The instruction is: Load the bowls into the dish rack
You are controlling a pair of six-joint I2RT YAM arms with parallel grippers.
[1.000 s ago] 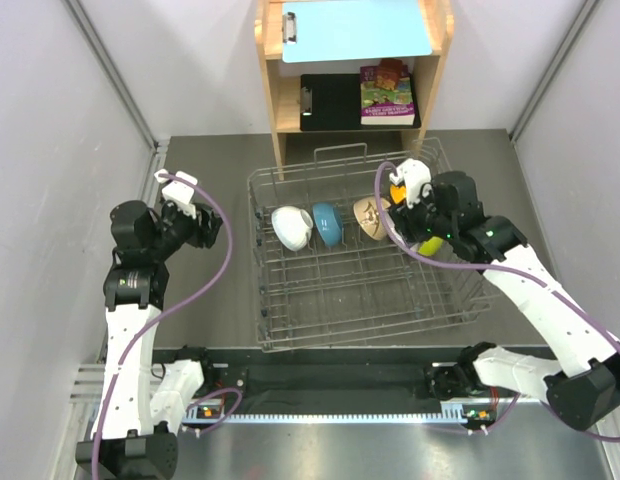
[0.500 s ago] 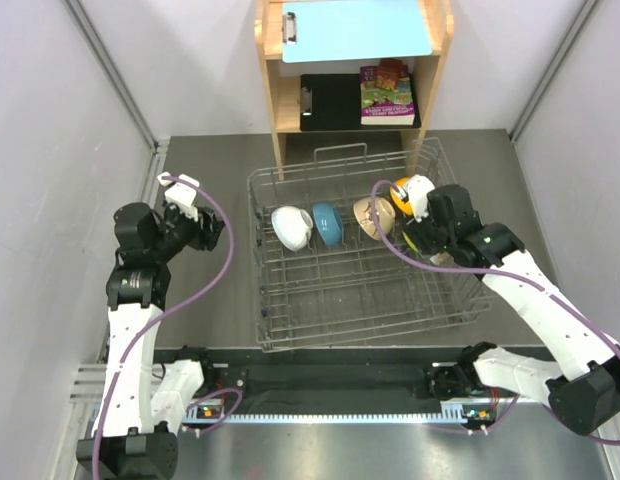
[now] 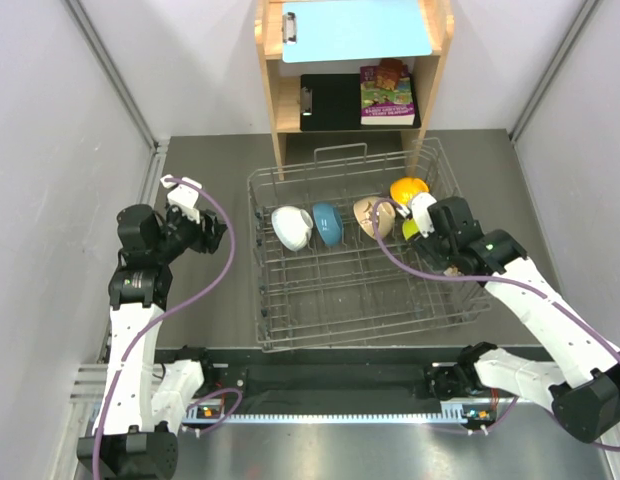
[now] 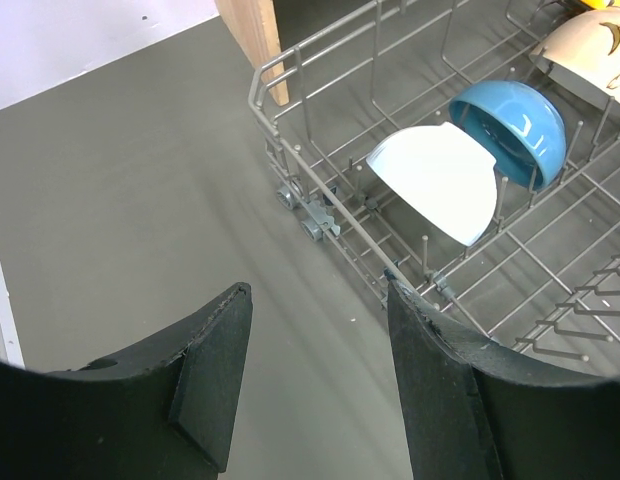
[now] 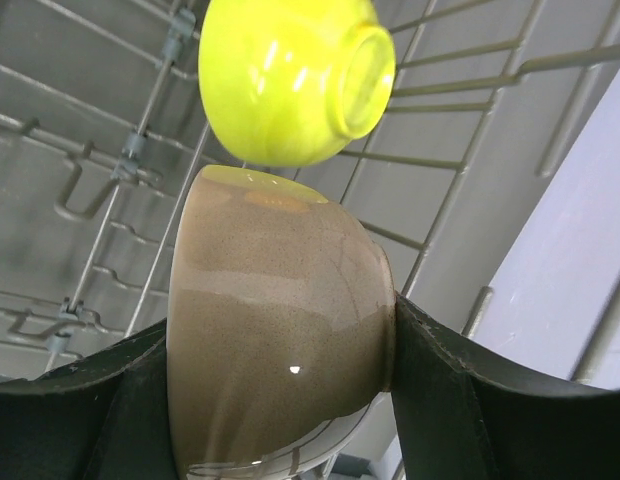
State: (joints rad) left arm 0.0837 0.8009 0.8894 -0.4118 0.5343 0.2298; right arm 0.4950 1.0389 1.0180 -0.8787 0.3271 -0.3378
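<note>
Right wrist: beige bowl [image 5: 275, 330] tight in grasp of right tool [image 5: 285, 365], lime bowl [image 5: 290, 75] just beside.

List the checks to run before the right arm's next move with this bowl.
1. Grip of right end effector on held beige bowl: ok.
2. Gap between it and lime bowl: cannot tell; they overlap in the wrist view.
3. Free slot under held bowl: cannot tell.
4. Position of left end effector, open, outside rack: ok.
5. Seating of white bowl and blue bowl on edge in rack: ok.
</note>
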